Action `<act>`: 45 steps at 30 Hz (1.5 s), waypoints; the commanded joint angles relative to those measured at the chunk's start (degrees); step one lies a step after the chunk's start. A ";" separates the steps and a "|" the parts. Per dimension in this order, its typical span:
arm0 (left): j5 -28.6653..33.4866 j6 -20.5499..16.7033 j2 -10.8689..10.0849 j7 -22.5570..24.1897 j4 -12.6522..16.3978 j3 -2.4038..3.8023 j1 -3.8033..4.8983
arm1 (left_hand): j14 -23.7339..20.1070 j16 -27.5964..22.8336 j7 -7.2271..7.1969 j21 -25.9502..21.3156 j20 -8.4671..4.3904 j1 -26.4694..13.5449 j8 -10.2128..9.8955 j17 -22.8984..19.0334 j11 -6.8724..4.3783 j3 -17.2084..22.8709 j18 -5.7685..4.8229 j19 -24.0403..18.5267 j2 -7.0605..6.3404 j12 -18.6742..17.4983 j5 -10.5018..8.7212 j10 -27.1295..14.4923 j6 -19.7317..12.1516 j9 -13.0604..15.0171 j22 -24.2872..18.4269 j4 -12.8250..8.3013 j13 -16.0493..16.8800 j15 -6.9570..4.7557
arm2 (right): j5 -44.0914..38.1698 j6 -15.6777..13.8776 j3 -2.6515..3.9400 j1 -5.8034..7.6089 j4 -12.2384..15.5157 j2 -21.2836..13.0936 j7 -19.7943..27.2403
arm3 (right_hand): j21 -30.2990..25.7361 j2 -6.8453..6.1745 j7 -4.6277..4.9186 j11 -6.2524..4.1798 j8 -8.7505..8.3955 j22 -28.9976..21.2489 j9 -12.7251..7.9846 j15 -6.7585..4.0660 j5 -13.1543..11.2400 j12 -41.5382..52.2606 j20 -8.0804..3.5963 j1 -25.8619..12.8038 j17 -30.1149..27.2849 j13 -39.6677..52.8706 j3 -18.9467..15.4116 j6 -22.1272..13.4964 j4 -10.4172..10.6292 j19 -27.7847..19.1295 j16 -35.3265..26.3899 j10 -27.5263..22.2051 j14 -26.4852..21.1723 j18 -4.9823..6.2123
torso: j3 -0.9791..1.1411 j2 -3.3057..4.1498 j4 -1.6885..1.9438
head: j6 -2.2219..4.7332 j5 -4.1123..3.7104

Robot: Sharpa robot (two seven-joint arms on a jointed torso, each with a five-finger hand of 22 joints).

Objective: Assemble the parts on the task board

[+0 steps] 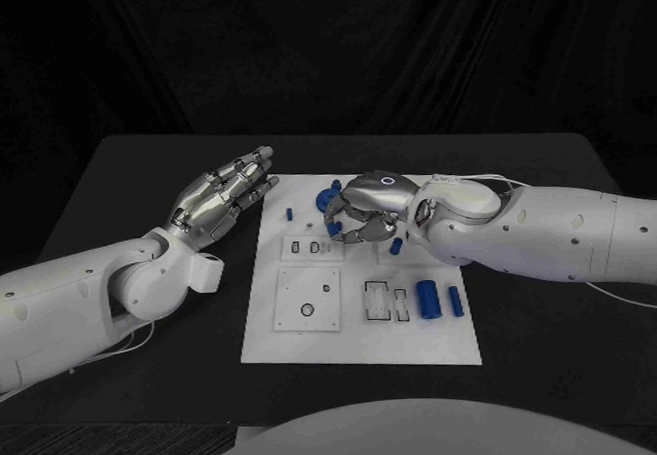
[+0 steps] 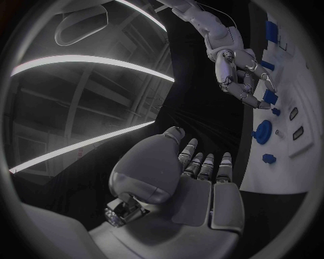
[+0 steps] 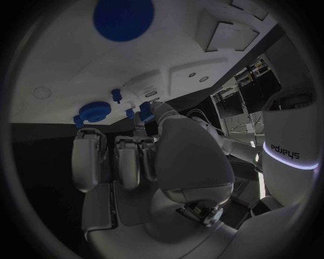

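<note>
The white task board (image 1: 358, 337) lies mid-table. My right hand (image 1: 363, 212) hovers over its far part with fingers curled down, pinching a small blue part (image 2: 270, 97) at the fingertips; the same part (image 3: 144, 110) shows in the right wrist view. A round blue part (image 1: 327, 199) sits just left of that hand. My left hand (image 1: 226, 195) is open, fingers stretched out, in the air beside the board's far left corner and holding nothing. Two blue cylinders (image 1: 439, 299) lie on the board's near right. Small blue pegs (image 1: 289, 214) (image 1: 396, 248) stand near the far end.
The board carries a raised square plate with a round hole (image 1: 307, 298), a smaller plate with slots (image 1: 312, 248) and narrow rectangular recesses (image 1: 377, 299). A white cable (image 1: 471, 179) runs behind my right wrist. Black table surrounds the board.
</note>
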 commanded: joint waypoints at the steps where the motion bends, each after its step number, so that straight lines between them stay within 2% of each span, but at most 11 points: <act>1: 0.00 1.03 0.17 0.47 0.03 0.05 -0.10 | -0.02 -0.21 -0.02 -0.34 0.35 -0.35 0.21 -0.05 0.28 0.45 0.78 -0.16 -0.18 0.24 0.09 -0.04 0.17 0.06 -0.06 0.04 0.05 0.34 | -1.07 2.15 0.02 -0.30 -0.21 0.18 -1.45 | -0.40 -0.17 0.17 0.39 0.00 12.20 3.54 0.38 -0.34 0.15 0.20 -0.14 15.10 15.06 0.08 0.08 -0.33 1.64 0.15 5.89 6.06 0.34 | -0.10 -0.11 -0.15 | 0.01 0.15; 8: 0.00 1.12 0.28 0.39 0.00 0.05 -0.13 | -0.02 -0.21 -0.03 -0.34 0.36 -0.37 0.20 -0.05 0.27 0.51 0.77 -0.16 -0.17 0.24 0.09 -0.04 0.15 0.05 -0.06 0.04 0.05 0.35 | -1.09 3.40 0.03 -0.54 -0.84 0.42 -1.76 | -0.66 -0.13 0.21 0.45 -0.10 12.11 3.60 0.44 -0.60 0.15 0.26 -0.25 15.10 15.06 0.10 0.00 -0.37 1.51 0.15 5.89 6.06 0.40 | -0.07 -0.17 -0.19 | 0.01 0.17; 26: 0.00 1.24 0.48 0.17 -0.20 0.05 -0.20 | -0.02 -0.21 -0.03 -0.34 0.36 -0.40 0.18 -0.05 0.26 0.59 0.76 -0.16 -0.14 0.23 0.10 -0.06 0.08 0.04 -0.06 0.05 0.04 0.36 | -1.10 4.32 0.03 -1.05 -2.51 1.46 -1.78 | -1.29 -0.05 0.38 0.64 -0.60 11.91 3.84 0.65 -1.65 0.15 0.50 -0.61 15.10 15.06 0.22 -0.47 -0.65 1.17 0.15 5.89 6.06 0.56 | -0.05 -0.12 -0.16 | 0.01 0.23; 29: 0.00 1.22 0.48 0.18 -0.19 0.05 -0.20 | -0.02 -0.21 -0.05 -0.34 0.35 -0.43 0.18 -0.05 0.24 0.65 0.75 -0.16 -0.13 0.23 0.10 -0.06 0.04 0.04 -0.06 0.05 0.04 0.35 | -1.10 4.32 0.03 -1.14 -2.62 1.55 -1.80 | -1.50 -0.01 0.51 0.77 -1.21 11.85 4.04 0.79 -3.16 0.15 0.69 -0.98 15.10 15.06 0.27 -1.08 -0.96 1.05 0.15 5.89 6.06 0.61 | -0.05 -0.13 -0.14 | 0.01 0.25; 36: 0.00 1.15 0.49 0.21 -0.18 0.05 -0.21 | -0.02 -0.21 -0.06 -0.34 0.34 -0.46 0.17 -0.05 0.24 0.70 0.75 -0.16 -0.12 0.23 0.10 -0.07 0.03 0.03 -0.06 0.06 0.04 0.31 | -1.10 4.33 0.03 -1.23 -2.80 1.63 -1.81 | -1.89 -0.12 0.71 0.93 -2.50 11.73 4.03 0.94 -4.51 0.15 0.85 -1.46 15.10 15.06 0.25 -2.78 -1.31 0.86 0.15 5.89 6.06 0.70 | -0.07 -0.11 -0.13 | 0.01 0.15; 45: 0.00 1.06 0.46 0.21 -0.17 0.05 -0.22 | -0.02 -0.21 -0.05 -0.34 0.28 -0.51 0.17 -0.05 0.26 0.80 0.77 -0.16 -0.17 0.23 0.08 -0.08 0.02 0.03 -0.06 0.04 0.04 0.15 | -1.10 4.36 0.03 -1.27 -2.91 1.74 -1.77 | -2.13 -0.30 0.82 1.04 -3.23 11.67 4.01 1.03 -5.38 0.15 0.95 -1.63 15.10 15.06 0.22 -3.67 -1.61 0.75 0.15 5.89 6.06 0.75 | -0.07 -0.12 -0.15 | 0.01 0.10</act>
